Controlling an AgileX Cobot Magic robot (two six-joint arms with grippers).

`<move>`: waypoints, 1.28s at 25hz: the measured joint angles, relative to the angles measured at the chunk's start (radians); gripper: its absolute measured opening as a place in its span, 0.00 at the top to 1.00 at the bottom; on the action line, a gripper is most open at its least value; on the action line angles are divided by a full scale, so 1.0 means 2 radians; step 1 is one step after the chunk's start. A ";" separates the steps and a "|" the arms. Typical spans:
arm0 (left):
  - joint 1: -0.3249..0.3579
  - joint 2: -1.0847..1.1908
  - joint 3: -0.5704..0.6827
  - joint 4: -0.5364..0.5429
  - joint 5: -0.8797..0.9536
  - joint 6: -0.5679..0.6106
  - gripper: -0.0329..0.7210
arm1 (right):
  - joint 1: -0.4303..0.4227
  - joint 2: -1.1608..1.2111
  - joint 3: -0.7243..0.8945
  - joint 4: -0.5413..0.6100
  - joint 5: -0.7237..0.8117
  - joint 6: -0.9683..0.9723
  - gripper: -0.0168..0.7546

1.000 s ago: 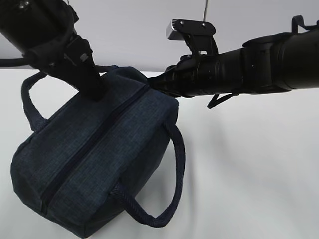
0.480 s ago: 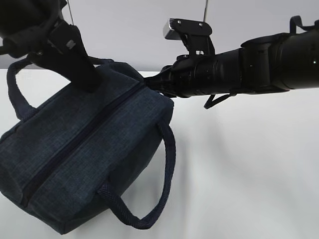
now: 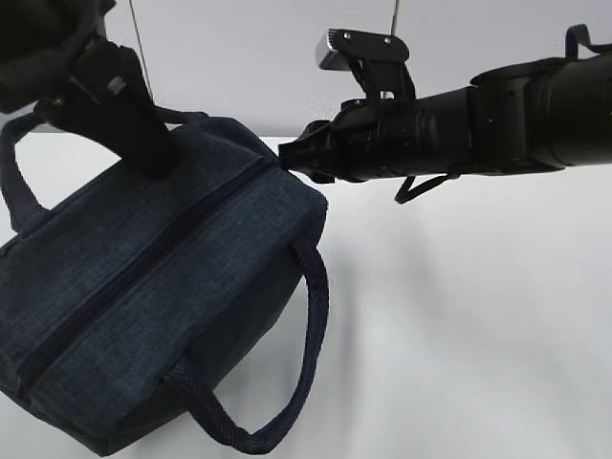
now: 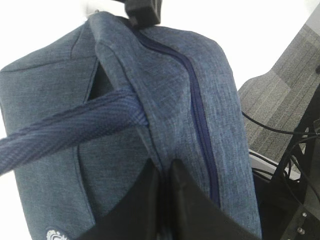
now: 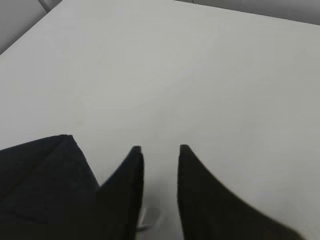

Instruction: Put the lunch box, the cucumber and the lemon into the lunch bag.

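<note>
The dark navy lunch bag (image 3: 163, 287) hangs tilted above the white table, its zipper (image 4: 200, 115) closed along the top. My left gripper (image 3: 143, 153) is shut on a fabric ridge of the bag (image 4: 65, 90) beside the zipper, its tips (image 4: 162, 165) pinching the cloth. My right gripper (image 3: 287, 159) stands open at the bag's far end. In the right wrist view its jaws (image 5: 159, 148) are apart over bare table, with a small pale metal piece (image 5: 146, 218) low between them and a dark corner of the bag (image 5: 40, 180) to the left. Lunch box, cucumber and lemon are out of view.
The white table (image 3: 459, 316) stretches right of the bag. One loop handle (image 3: 306, 344) dangles below the bag, and the other (image 3: 14, 182) sticks up at the left. Grey carpet (image 4: 280, 75) and cables (image 4: 280, 132) lie beyond the table edge in the left wrist view.
The left gripper has carried the bag up and to the left. The right gripper has opened at the bag's end and let go of what it held.
</note>
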 joint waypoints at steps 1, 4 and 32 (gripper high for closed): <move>0.000 0.000 0.000 0.000 0.001 0.000 0.96 | -0.001 -0.006 0.000 0.000 -0.006 -0.001 0.58; 0.000 0.000 0.000 0.001 0.003 0.000 0.96 | -0.001 -0.033 0.000 -0.001 -0.035 -0.001 0.34; 0.004 0.123 0.000 -0.185 -0.251 -0.007 0.96 | -0.001 -0.386 0.167 -0.001 -0.091 0.037 0.24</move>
